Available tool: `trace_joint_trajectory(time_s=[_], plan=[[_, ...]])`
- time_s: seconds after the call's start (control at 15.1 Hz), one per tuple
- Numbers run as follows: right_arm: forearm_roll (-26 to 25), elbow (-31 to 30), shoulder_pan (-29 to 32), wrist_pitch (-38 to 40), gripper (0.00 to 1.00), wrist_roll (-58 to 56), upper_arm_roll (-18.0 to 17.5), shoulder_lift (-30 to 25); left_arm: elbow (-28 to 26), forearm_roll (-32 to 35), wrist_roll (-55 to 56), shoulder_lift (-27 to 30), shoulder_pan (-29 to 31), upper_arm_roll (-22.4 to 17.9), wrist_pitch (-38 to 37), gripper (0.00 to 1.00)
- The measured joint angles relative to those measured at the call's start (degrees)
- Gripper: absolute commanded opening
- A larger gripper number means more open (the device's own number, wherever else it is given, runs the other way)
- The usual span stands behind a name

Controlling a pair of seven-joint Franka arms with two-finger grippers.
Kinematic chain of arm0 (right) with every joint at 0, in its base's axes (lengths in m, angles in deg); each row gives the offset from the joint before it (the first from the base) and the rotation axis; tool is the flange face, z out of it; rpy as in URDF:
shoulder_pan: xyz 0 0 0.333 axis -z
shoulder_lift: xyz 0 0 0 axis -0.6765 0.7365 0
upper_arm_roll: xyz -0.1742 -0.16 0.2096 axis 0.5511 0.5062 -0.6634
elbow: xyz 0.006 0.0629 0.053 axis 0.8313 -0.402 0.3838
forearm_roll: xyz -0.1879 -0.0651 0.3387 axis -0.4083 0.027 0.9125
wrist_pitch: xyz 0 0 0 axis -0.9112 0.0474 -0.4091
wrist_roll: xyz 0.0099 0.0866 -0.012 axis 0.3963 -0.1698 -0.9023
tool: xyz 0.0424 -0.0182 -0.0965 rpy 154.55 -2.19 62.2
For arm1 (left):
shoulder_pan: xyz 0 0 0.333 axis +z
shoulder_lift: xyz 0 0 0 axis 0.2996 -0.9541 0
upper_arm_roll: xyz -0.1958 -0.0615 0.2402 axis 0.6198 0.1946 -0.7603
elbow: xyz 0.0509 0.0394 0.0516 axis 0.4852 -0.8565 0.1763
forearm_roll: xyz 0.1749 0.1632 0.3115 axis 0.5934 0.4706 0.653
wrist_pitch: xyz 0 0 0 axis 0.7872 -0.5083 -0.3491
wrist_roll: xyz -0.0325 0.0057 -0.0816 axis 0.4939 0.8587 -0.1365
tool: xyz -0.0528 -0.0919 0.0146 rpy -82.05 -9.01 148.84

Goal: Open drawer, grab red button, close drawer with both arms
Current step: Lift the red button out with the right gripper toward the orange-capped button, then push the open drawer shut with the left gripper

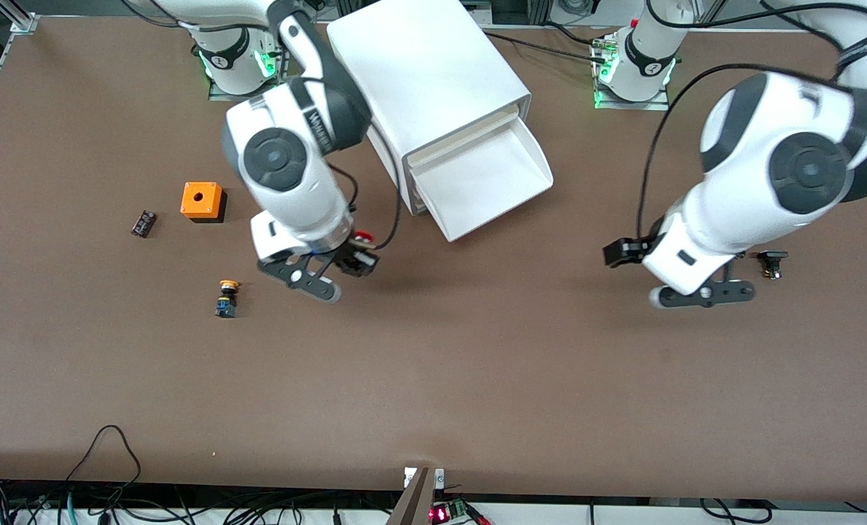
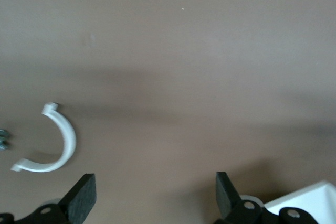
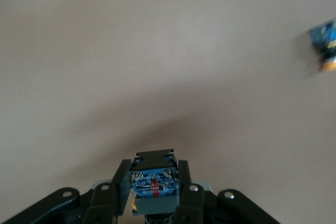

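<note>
The middle drawer (image 1: 493, 181) stands pulled out of the white cabinet (image 1: 426, 73), and its tray shows nothing inside. My right gripper (image 1: 351, 257) is shut on the red-capped button (image 1: 362, 237) and holds it over the bare table, between the drawer front and the yellow button. In the right wrist view the button's blue base (image 3: 153, 182) sits clamped in the right gripper (image 3: 153, 169). My left gripper (image 1: 703, 293) is open and empty, high over the table toward the left arm's end. In the left wrist view the left gripper (image 2: 155, 190) has its black fingers (image 2: 84, 195) wide apart over bare table.
A yellow-capped button (image 1: 227, 297) lies near the right gripper and also shows in the right wrist view (image 3: 324, 45). An orange box with a hole (image 1: 202, 200) and a small black part (image 1: 144, 223) lie toward the right arm's end. Another black part (image 1: 771, 262) lies by the left gripper. A white curved piece (image 2: 56, 145) lies on the table.
</note>
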Motion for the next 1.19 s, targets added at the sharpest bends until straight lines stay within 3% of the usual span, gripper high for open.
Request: trace_joint_trajectory(time_s=[0.2, 0.46, 0.8, 1.19], plan=[[0.0, -3.18, 1.2, -0.55, 0.0, -13.01, 2.5, 0.08, -7.32, 0.0, 9.96, -0.03, -1.38, 3.11, 9.76, 1.0], [0.0, -6.86, 2.77, -2.46, 0.0, -24.92, 3.96, 0.3, -15.91, 2.78, 19.45, -0.16, -5.01, 3.4, 20.46, 1.0], [0.01, -14.83, 7.02, -12.6, 0.0, -32.01, 4.2, 1.56, -22.39, 3.48, 27.32, -0.16, -9.34, 3.64, 25.04, 1.0], [0.01, -16.9, 9.22, -18.32, 0.0, -33.58, 4.2, 4.38, -26.37, 3.53, 32.35, -0.09, -12.96, 3.69, 27.5, 1.0]])
